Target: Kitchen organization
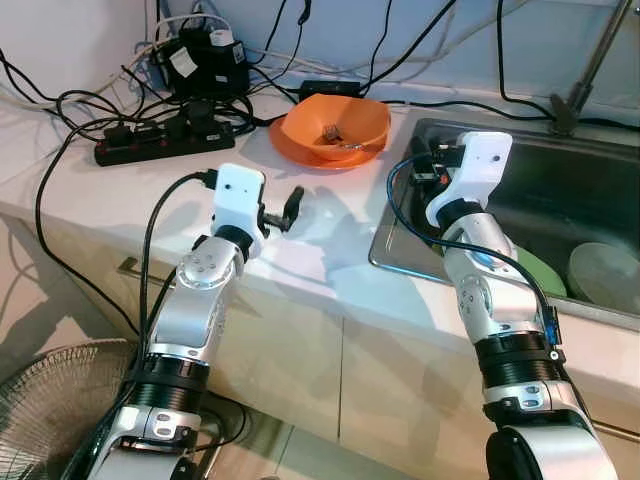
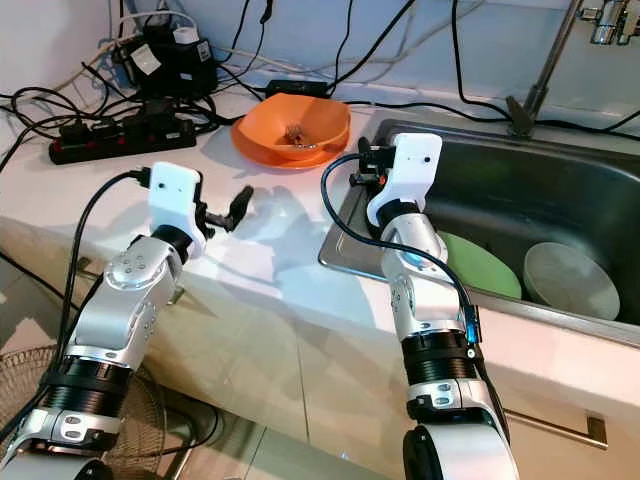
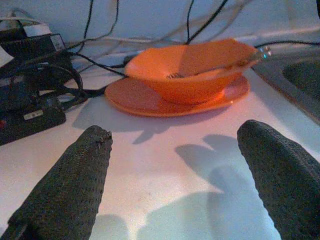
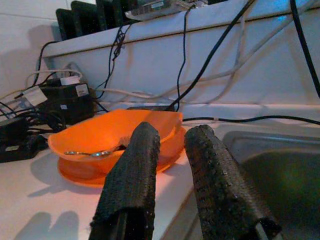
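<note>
Hovering low over the white counter (image 1: 330, 260), the left gripper (image 3: 180, 170) — fingers (image 3: 75, 175) spread wide, nothing between them, nothing touched. Straight ahead of those open tips, a little way off: the orange bowl (image 1: 335, 125), seated on an orange plate (image 3: 140, 97), a fork (image 3: 240, 62) lying inside with its handle poking out over the rim on the sink side. Off to the outer side of that gripper, a black power strip (image 1: 160, 140) and a tangle of cables (image 1: 70, 110), close to the bowl's back edge.

Over at the left edge of the steel sink (image 2: 480, 160), the right gripper (image 4: 172, 165) — fingers nearly together, a narrow gap left, nothing held. Same bowl just ahead and to its inner side; behind and below the wrist, down in the basin, a green plate (image 2: 485, 265) and a pale plate (image 2: 570, 280).

Likely next: closing in on the bowl for a move to the sink. Plenty to go wrong, though. A pinch on the thin flared rim alone, and a tilt, fork sliding out. A lift of the bowl with the plate sticking, then dropping back. A wide approach from the left, and a snag on those cables, dragging plugs toward wet steel. Two grippers converging on one bowl, too — a real chance of knocking fingers.
</note>
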### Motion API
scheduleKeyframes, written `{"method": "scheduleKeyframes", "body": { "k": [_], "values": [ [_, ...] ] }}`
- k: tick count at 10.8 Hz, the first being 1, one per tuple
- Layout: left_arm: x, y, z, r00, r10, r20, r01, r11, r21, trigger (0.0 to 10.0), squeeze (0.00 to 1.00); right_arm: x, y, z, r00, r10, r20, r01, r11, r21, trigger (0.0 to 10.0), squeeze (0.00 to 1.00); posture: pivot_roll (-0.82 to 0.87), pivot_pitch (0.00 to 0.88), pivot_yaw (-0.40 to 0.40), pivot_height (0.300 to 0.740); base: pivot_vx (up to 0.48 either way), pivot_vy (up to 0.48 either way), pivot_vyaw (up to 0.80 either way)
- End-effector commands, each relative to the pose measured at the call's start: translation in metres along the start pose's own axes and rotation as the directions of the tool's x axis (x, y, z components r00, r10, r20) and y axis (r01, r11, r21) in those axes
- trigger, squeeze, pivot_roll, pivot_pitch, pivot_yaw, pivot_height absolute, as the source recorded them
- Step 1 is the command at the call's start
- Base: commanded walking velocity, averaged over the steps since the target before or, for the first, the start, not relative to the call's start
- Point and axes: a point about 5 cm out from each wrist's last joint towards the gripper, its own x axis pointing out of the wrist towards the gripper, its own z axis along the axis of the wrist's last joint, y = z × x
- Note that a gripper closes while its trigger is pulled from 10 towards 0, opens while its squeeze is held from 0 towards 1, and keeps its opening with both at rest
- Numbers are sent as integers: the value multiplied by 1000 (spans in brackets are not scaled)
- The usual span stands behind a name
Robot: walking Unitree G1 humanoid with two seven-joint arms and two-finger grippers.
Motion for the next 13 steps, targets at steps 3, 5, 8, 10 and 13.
{"method": "scheduleKeyframes", "body": {
  "k": [3,5,8,10,13],
  "values": [
    [-1,2,3,998,42,38,-42,999,-22,10000,0,1,1,1,1000,-16,-9,16,1000,3,10000,0,140,31,73,740,0,0,0],
    [0,7,3,997,61,49,-58,997,-46,10000,0,2,-4,-1,999,-46,-29,46,999,16,10000,0,138,25,71,740,0,0,-250],
    [0,7,4,997,66,49,-64,996,-55,10000,0,1,-4,-6,996,-73,-54,73,997,-1,10000,0,142,32,67,740,0,369,-148],
    [0,8,4,997,68,46,-66,996,-55,10000,0,1,-7,-8,993,-92,-69,93,996,8,10000,0,143,40,66,740,0,394,0],
    [0,11,5,996,78,45,-76,996,-38,10000,0,2,-8,-8,992,-102,-74,103,995,0,10000,0,145,40,68,740,0,422,-260]
  ]
}}
